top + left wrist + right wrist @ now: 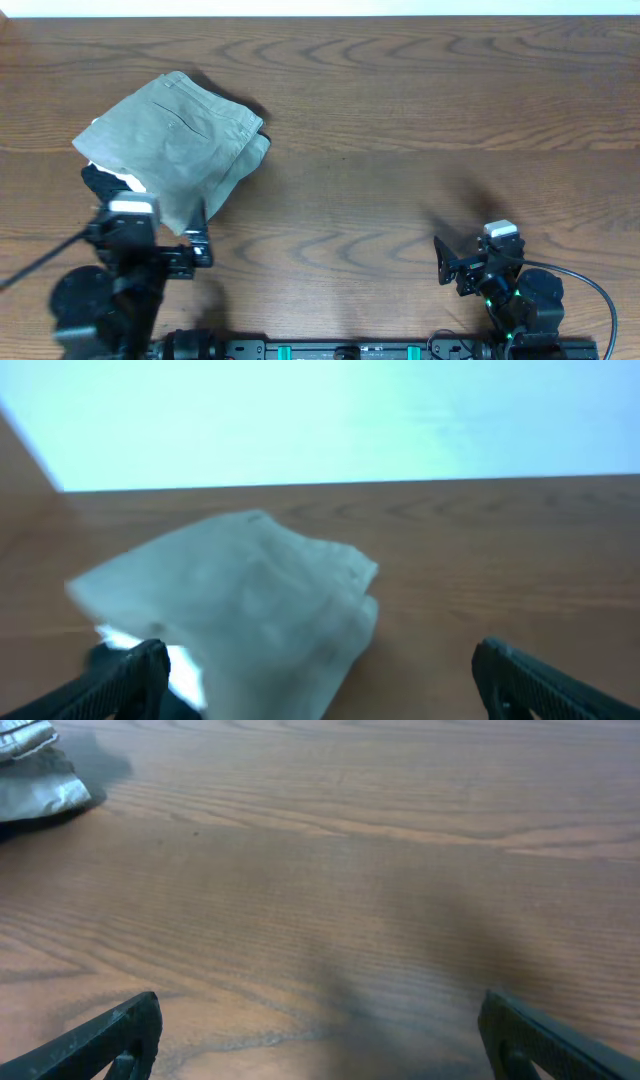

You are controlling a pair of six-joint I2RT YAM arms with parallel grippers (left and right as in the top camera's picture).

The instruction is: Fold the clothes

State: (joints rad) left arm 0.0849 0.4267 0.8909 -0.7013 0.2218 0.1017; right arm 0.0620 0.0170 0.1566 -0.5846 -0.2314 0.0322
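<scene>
The khaki trousers lie folded into a compact bundle at the left of the table, with a stitched pocket and seams on top. They also show blurred in the left wrist view and as a small corner in the right wrist view. My left gripper is open and empty, just in front of the bundle's near edge; its fingers stand wide apart in the left wrist view. My right gripper is open and empty over bare wood at the front right, fingers wide apart in its own view.
A white garment and a black garment peek out under the trousers' near left edge. The wooden table runs to a pale wall at the back.
</scene>
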